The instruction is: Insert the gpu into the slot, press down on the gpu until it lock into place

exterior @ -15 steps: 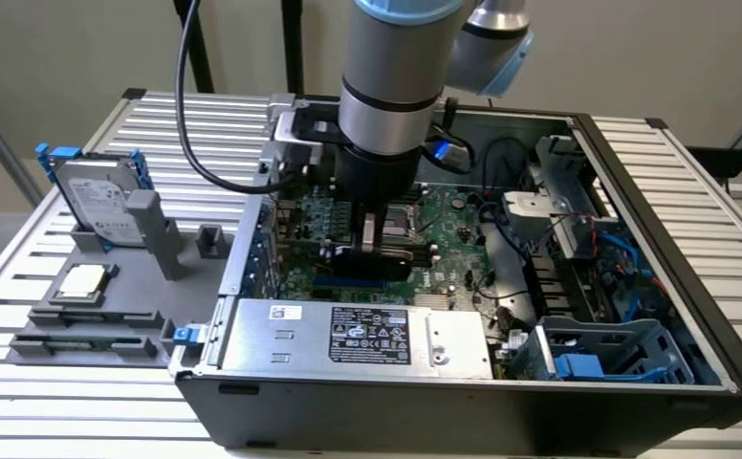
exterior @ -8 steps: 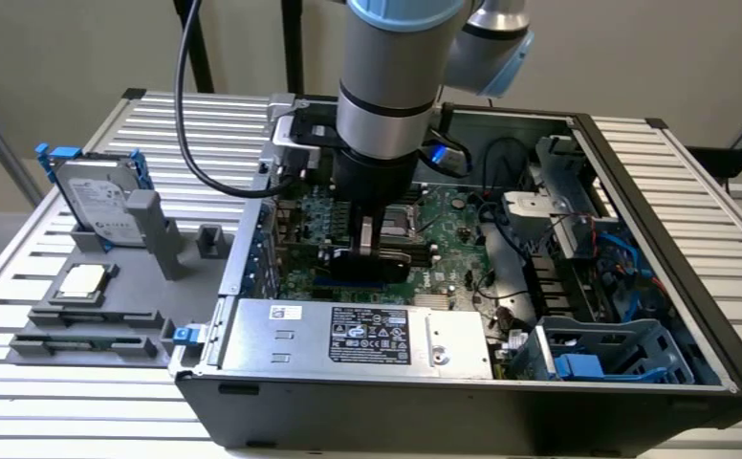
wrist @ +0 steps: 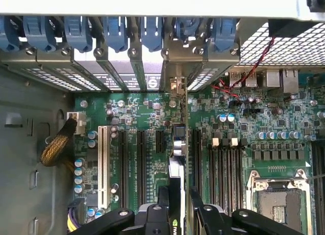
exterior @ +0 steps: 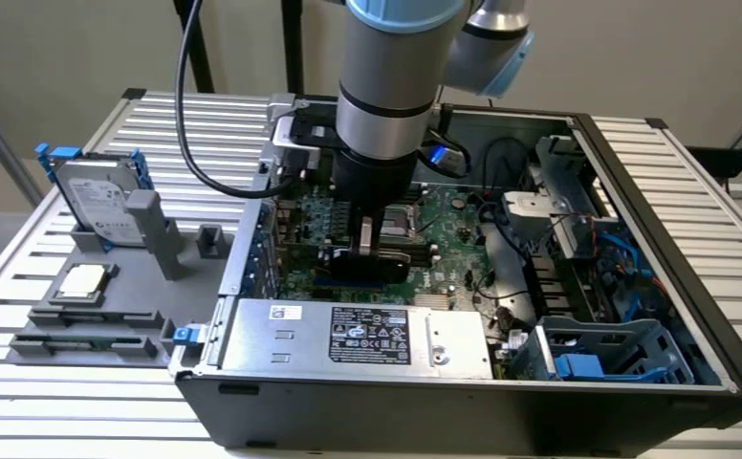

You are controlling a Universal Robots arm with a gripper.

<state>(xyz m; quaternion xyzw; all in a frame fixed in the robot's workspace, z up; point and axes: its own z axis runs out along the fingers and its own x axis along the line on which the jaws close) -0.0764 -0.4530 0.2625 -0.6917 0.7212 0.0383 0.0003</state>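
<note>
My gripper (exterior: 368,247) reaches down into the open computer case (exterior: 677,316) and is shut on the gpu (exterior: 368,264). The card's black cover stands on edge over the green motherboard (exterior: 454,215). Just under its lower edge a short piece of the bright blue slot (exterior: 349,284) shows. From the wrist the gpu (wrist: 177,159) appears edge-on as a thin strip between my two black fingers (wrist: 163,202). Its silver end bracket (wrist: 176,86) sits at the rear expansion opening. Whether the card's edge is seated in the slot cannot be told.
The black memory strips (wrist: 228,166) and the CPU socket (wrist: 278,199) lie beside the card. A white expansion connector (wrist: 103,164) and blue rear latches (wrist: 117,32) flank it. The power supply (exterior: 359,335) fills a rear corner of the case. A grey hard drive (exterior: 97,203) stands on a fixture outside.
</note>
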